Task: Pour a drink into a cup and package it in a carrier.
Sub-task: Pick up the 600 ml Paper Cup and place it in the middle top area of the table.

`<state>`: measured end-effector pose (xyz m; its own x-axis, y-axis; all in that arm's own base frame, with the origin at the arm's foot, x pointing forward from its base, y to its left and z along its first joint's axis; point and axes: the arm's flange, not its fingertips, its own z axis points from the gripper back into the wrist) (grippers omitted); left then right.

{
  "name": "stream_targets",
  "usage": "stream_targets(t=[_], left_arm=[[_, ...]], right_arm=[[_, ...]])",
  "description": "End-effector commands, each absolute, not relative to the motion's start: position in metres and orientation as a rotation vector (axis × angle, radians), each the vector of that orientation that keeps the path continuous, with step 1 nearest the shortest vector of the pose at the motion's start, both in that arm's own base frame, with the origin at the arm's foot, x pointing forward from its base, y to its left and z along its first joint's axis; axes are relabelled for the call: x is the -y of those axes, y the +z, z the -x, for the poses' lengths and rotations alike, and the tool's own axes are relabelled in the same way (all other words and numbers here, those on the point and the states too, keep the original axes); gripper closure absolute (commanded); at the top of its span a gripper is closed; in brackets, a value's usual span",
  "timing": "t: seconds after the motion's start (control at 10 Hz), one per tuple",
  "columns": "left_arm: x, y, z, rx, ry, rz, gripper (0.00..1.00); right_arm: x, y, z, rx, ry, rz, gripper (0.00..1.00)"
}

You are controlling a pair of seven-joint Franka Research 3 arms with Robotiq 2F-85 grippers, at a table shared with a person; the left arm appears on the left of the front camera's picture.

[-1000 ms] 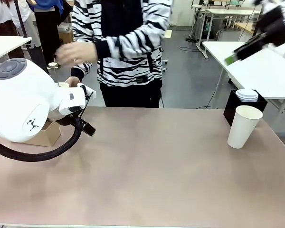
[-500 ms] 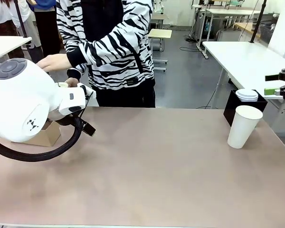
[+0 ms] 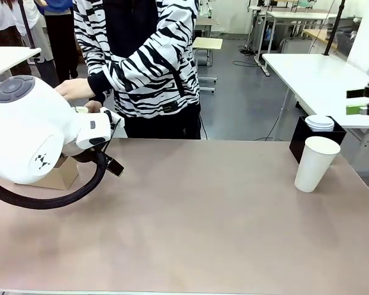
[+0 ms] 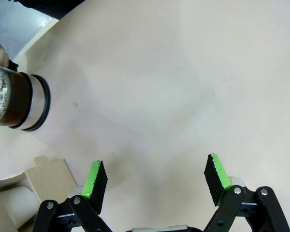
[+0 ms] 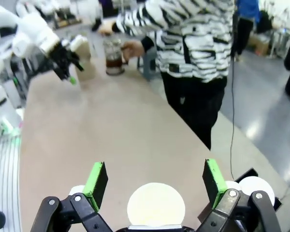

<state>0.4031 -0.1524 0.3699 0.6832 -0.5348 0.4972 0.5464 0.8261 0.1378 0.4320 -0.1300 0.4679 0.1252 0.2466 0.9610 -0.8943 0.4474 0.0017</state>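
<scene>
The pinkish-brown tabletop [image 3: 190, 221] carries a black box [image 3: 300, 146] at its far right corner, with white lids [image 3: 320, 122] stacked on top. A glass pitcher [image 5: 114, 57] is at the far left edge. A person in a zebra-striped top [image 3: 141, 61] stands behind, and a white table [image 3: 320, 80] is farther off to the right.

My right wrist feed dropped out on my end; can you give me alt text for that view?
The right gripper hangs open above the white paper cup, seen from above between its green pads. Beside the cup stands a black box of white lids. Across the table, a person's hand holds a glass pitcher of brown drink.
</scene>
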Motion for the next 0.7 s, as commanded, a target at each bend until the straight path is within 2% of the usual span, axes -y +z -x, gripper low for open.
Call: stream_targets(t=[0.0, 0.3, 0.6], left_arm=[[0.152, 0.37, -0.403, 0.551, -0.606, 0.024, 0.0], [0.152, 0.37, -0.403, 0.551, -0.606, 0.024, 0.0], [0.152, 0.37, -0.403, 0.551, -0.606, 0.024, 0.0]], right_arm=[[0.174, 0.424, -0.42, 1.314, 0.913, -0.856, 0.0], [0.206, 0.368, -0.408, 1.457, 0.835, -0.882, 0.0], [0.203, 0.307, -0.42, 1.429, 0.836, -0.87, 0.0]])
